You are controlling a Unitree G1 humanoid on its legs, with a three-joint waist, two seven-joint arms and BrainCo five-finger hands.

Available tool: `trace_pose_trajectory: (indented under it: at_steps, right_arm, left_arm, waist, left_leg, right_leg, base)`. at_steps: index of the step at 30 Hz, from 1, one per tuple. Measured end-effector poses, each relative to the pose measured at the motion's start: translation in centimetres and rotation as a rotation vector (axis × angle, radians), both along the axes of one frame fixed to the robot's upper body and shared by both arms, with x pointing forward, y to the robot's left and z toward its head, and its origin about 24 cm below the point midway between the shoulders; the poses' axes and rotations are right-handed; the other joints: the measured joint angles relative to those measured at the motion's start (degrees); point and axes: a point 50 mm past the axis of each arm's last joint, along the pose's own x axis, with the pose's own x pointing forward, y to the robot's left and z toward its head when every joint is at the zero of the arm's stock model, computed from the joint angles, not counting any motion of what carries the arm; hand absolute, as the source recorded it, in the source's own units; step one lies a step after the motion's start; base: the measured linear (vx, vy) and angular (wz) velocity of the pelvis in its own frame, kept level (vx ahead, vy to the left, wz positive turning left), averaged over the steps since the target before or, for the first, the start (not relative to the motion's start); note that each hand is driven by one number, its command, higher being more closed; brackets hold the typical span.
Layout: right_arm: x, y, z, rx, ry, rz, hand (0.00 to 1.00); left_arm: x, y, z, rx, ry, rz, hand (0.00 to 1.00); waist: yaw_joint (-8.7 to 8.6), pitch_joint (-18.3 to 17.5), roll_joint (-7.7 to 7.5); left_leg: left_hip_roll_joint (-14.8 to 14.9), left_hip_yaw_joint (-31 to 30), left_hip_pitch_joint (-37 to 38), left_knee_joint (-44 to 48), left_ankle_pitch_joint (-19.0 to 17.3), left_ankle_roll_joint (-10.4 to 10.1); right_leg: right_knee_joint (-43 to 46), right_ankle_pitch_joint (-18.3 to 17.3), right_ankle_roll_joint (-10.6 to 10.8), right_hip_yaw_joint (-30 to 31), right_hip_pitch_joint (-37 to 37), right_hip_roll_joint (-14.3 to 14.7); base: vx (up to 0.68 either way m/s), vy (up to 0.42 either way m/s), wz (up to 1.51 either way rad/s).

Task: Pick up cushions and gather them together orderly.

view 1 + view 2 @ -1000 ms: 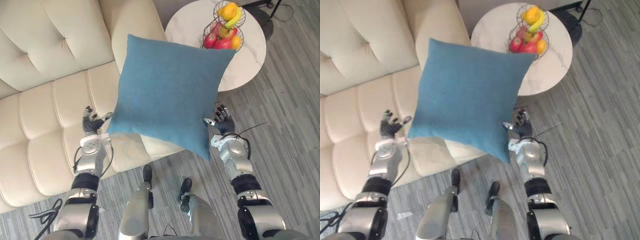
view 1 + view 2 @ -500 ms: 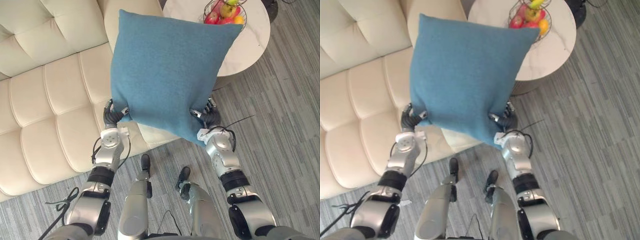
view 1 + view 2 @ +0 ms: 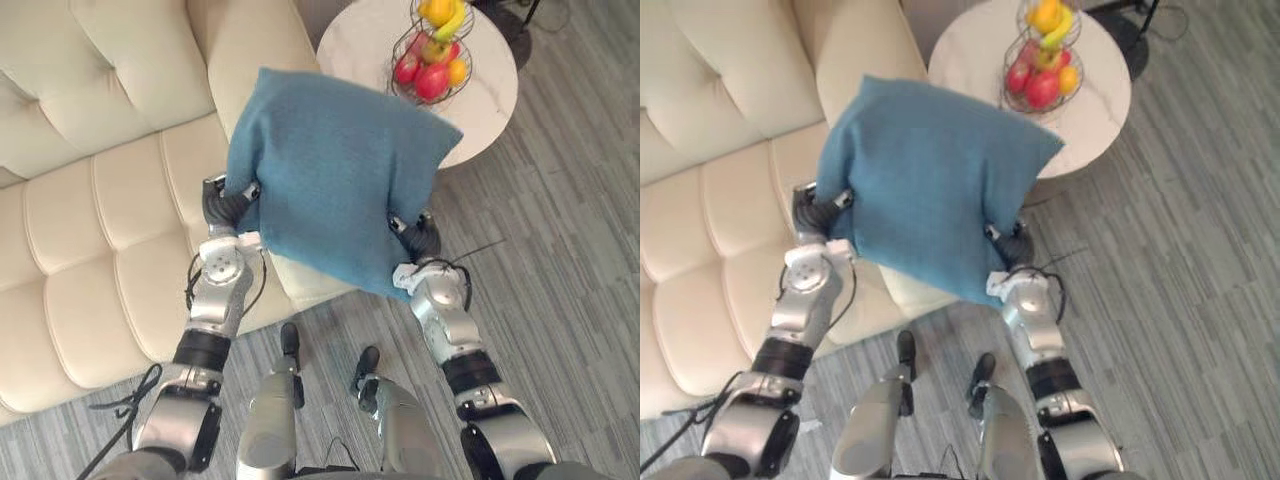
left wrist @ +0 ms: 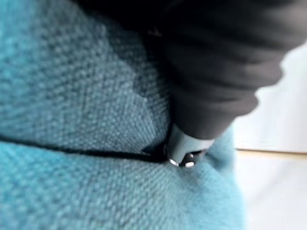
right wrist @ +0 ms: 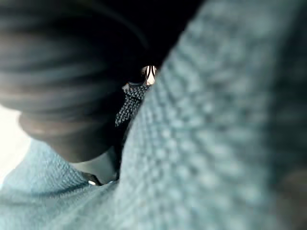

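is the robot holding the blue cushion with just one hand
No, the left hand and the right hand each grip one side of the blue cushion.

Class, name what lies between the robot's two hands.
The blue cushion, with the left hand and right hand at its sides, shown in the left eye view.

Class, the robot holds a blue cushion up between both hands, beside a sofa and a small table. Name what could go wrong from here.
1. The left hand and right hand meet the blue cushion only at its lower sides; it could slip and fall to the floor.
2. Its upper corner looks close to the fruit basket on the round table; a swing that way might knock it.
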Motion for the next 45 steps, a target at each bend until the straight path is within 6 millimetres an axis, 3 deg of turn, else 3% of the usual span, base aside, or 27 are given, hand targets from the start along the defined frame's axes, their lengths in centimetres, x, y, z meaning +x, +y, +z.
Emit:
trace_pose_trajectory:
  at_steps: [5, 6, 9, 16, 23, 25, 26, 28, 29, 31, 32, 34, 36, 37, 38, 39, 40, 41, 42, 43, 44, 45]
  right_arm:
    - [-2.6, -0.8, -2.1, 0.012, 0.047, -0.016, 1.0]
    - [-3.8, -1.1, -2.6, 0.017, 0.052, -0.014, 1.0]
    - [-6.1, -1.3, -3.5, 0.019, 0.069, -0.013, 1.0]
    - [-9.0, -1.3, -3.4, -0.012, 0.047, 0.005, 1.0]
    - [-10.6, -1.3, -3.2, -0.046, 0.039, -0.004, 1.0]
    - [-10.8, -1.4, -3.3, -0.045, 0.043, -0.007, 1.0]
    - [-11.1, -1.4, -3.3, -0.045, 0.047, -0.01, 1.0]
    - [-11.1, -1.5, -3.4, -0.045, 0.048, -0.012, 1.0]
    - [-11.1, -1.7, -3.3, -0.047, 0.047, -0.021, 1.0]
    - [-10.9, -1.9, -3.4, -0.05, 0.049, -0.027, 1.0]
    - [-10.4, -1.9, -3.7, -0.052, 0.059, -0.027, 1.0]
    - [-10.0, -2.4, -4.2, -0.068, 0.082, -0.041, 1.0]
    - [-8.8, -3.0, -4.7, -0.128, 0.105, -0.055, 1.0]
    - [-8.7, -3.2, -4.8, -0.137, 0.112, -0.062, 1.0]
    - [-8.8, -3.6, -5.1, -0.142, 0.125, -0.08, 1.0]
    - [-9.0, -3.6, -5.8, -0.121, 0.158, -0.103, 1.0]
    - [-9.1, -3.5, -6.0, -0.114, 0.165, -0.107, 1.0]
    - [-9.0, -3.4, -6.0, -0.108, 0.164, -0.108, 1.0]
    - [-9.1, -3.4, -6.1, -0.106, 0.167, -0.108, 1.0]
    - [-9.1, -3.1, -6.6, -0.099, 0.192, -0.103, 1.0]
    - [-9.0, -2.9, -7.4, -0.1, 0.227, -0.091, 1.0]
    - [-8.9, -2.7, -7.5, -0.099, 0.237, -0.084, 1.0]
  left_arm:
    - [-2.8, -0.9, -2.8, -0.07, 0.059, -0.044, 1.0]
    - [-4.0, -0.9, -4.0, -0.106, 0.09, -0.054, 1.0]
    - [-6.9, -0.7, -6.5, -0.165, 0.162, -0.056, 1.0]
    - [-11.1, -0.6, -7.9, -0.24, 0.202, -0.062, 1.0]
    - [-12.5, -0.7, -8.3, -0.252, 0.221, -0.083, 1.0]
    - [-12.7, -0.9, -8.4, -0.256, 0.227, -0.088, 1.0]
    - [-12.8, -0.9, -8.5, -0.259, 0.23, -0.087, 1.0]
    - [-12.9, -1.0, -8.6, -0.272, 0.233, -0.083, 1.0]
    - [-12.9, -1.2, -8.6, -0.279, 0.232, -0.083, 1.0]
    - [-12.9, -1.2, -8.6, -0.277, 0.233, -0.087, 1.0]
    - [-12.9, -1.2, -8.8, -0.278, 0.243, -0.086, 1.0]
    - [-12.8, -1.4, -9.5, -0.277, 0.273, -0.09, 1.0]
    - [-12.2, -1.9, -10.1, -0.28, 0.294, -0.104, 1.0]
    - [-12.0, -2.1, -10.1, -0.279, 0.296, -0.112, 1.0]
    - [-11.7, -2.4, -10.2, -0.273, 0.302, -0.129, 1.0]
    - [-11.2, -2.5, -10.5, -0.245, 0.315, -0.151, 1.0]
    - [-11.1, -2.4, -10.5, -0.233, 0.318, -0.157, 1.0]
    - [-10.9, -2.2, -10.5, -0.225, 0.317, -0.163, 1.0]
    - [-10.9, -2.1, -10.5, -0.223, 0.318, -0.163, 1.0]
    - [-11.0, -1.9, -11.0, -0.211, 0.341, -0.159, 1.0]
    - [-11.2, -1.5, -11.6, -0.201, 0.369, -0.15, 1.0]
    - [-11.4, -1.4, -11.7, -0.196, 0.375, -0.147, 1.0]
  waist:
    - [-0.81, -0.66, 0.7]
    - [-1.67, -1.85, 1.02]
    - [-1.58, -5.94, 1.28]
    - [-1.03, -11.82, 3.33]
    - [-1.03, -14.93, 2.89]
    - [-1.04, -14.84, 2.76]
    - [-1.02, -14.94, 2.8]
    - [-1.03, -15.39, 3.23]
    - [-1.28, -15.53, 2.71]
    - [-1.3, -15.79, 2.46]
    - [-1.46, -16.03, 2.12]
    - [-1.83, -17.03, 2.52]
    - [-1.79, -18.32, 4.08]
    - [-1.83, -18.51, 4.38]
    - [-1.87, -18.93, 4.76]
    - [-2.3, -19.08, 2.39]
    - [-2.39, -19.35, 1.81]
    - [-2.4, -19.22, 1.56]
    - [-2.37, -19.12, 1.49]
    - [-1.49, -18.82, 1.15]
    - [-1.21, -18.61, 1.36]
    - [-1.34, -18.38, 1.72]
  left_leg:
    - [-1.12, -2.02, 3.7, -4.08, 2.1, 0.61]
    - [-1.66, -3.3, 4.93, -5.15, 2.48, 0.75]
    - [-2.63, -4.66, 7.23, -6.4, 2.73, 1.01]
    - [-3.35, -6.68, 10.92, -8.58, 3.29, 1.46]
    - [-3.72, -9.62, 11.66, -7.25, 2.38, 2.21]
    - [-4.64, -11.27, 9.94, -3.23, 0.77, 2.05]
    - [-5.03, -11.76, 7.64, 1.25, -1.76, 2.22]
    - [-3.41, -7.28, 4.49, 5.37, -4.66, 3.32]
    - [-1.62, -2.5, 3.15, 6.87, -6.18, 3.91]
    - [0.67, 1.91, 1.21, 9.75, -6.78, 5.14]
    - [3.31, 5.0, 1.14, 10.52, -6.36, 5.89]
    - [7.4, 7.38, 2.12, 9.03, -5.77, 4.36]
    - [12.18, 9.84, 2.7, 7.21, -3.49, 1.28]
    - [12.79, 9.89, 2.79, 7.23, -2.61, 1.19]
    - [12.56, 9.72, 3.34, 7.03, -0.74, -4.04]
    - [9.33, 9.33, 2.46, 9.02, -2.16, -2.94]
    - [8.6, 9.08, 0.78, 11.4, -3.92, -1.83]
    - [8.06, 7.92, -2.77, 18.2, -8.39, -0.06]
    - [7.89, 7.82, -3.54, 20.58, -9.99, 0.49]
    - [6.99, 8.44, -3.64, 25.29, -14.3, 2.23]
    - [5.89, 9.6, -1.71, 25.98, -16.54, 3.58]
    - [5.66, 9.68, -0.96, 25.84, -17.04, 4.0]
  right_leg:
    - [0.21, -0.84, 0.48, -1.59, 2.92, -0.52]
    - [0.39, -1.7, 0.52, -2.56, 4.32, -0.88]
    - [1.35, -3.6, 1.0, -2.87, 6.44, -1.61]
    - [1.8, -5.21, 1.53, -4.19, 10.62, -1.69]
    - [2.08, -6.0, 2.03, -6.49, 14.29, -2.08]
    - [3.19, -6.76, 2.22, -7.75, 15.25, -2.95]
    - [4.29, -7.46, 2.15, -9.11, 15.42, -3.72]
    - [5.18, -7.95, 2.23, -12.22, 15.47, -4.66]
    - [4.71, -7.74, 1.89, -14.28, 15.36, -5.96]
    - [4.58, -7.58, 1.7, -16.3, 15.13, -7.41]
    - [4.32, -7.04, 2.33, -17.01, 15.41, -8.62]
    - [2.76, -5.44, 3.88, -17.73, 16.27, -9.7]
    - [-0.26, -1.73, 6.76, -17.39, 16.55, -10.6]
    - [-1.3, -0.73, 7.9, -17.4, 17.08, -10.76]
    - [-3.57, 1.4, 10.06, -17.4, 18.68, -11.31]
    - [-6.95, 5.48, 10.19, -16.97, 20.23, -13.83]
    - [-8.34, 8.16, 9.84, -16.55, 20.3, -14.36]
    - [-9.71, 12.35, 9.7, -15.63, 20.8, -15.11]
    - [-9.64, 13.47, 9.88, -15.26, 21.01, -15.63]
    - [-6.59, 16.08, 9.17, -14.05, 20.46, -18.39]
    - [-0.88, 16.84, 3.37, -13.56, 18.51, -21.18]
    - [2.35, 15.29, 1.03, -12.01, 17.21, -21.32]
  base:
    - [0.02, 0.011, 0.24]
    - [0.03, 0.011, 0.41]
    - [0.08, 0.002, 0.34]
    - [0.02, -0.015, 0.22]
    - [-0.01, -0.017, 0.26]
    - [-0.03, -0.004, 0.46]
    - [-0.05, -0.005, 0.67]
    - [-0.06, 0.03, 0.8]
    - [-0.05, 0.083, 0.76]
    - [-0.02, 0.113, 0.54]
    - [0.01, 0.129, 0.43]
    - [0.04, 0.242, 0.31]
    - [0.1, 0.389, 0.06]
    - [0.14, 0.433, 0.16]
    - [0.16, 0.47, 0.46]
    - [0.16, 0.495, 0.53]
    - [0.15, 0.534, 0.56]
    - [0.11, 0.451, 0.32]
    - [0.16, 0.59, 0.14]
    - [0.14, 0.591, -0.09]
    - [0.14, 0.577, -0.15]
    - [0.13, 0.499, -0.04]
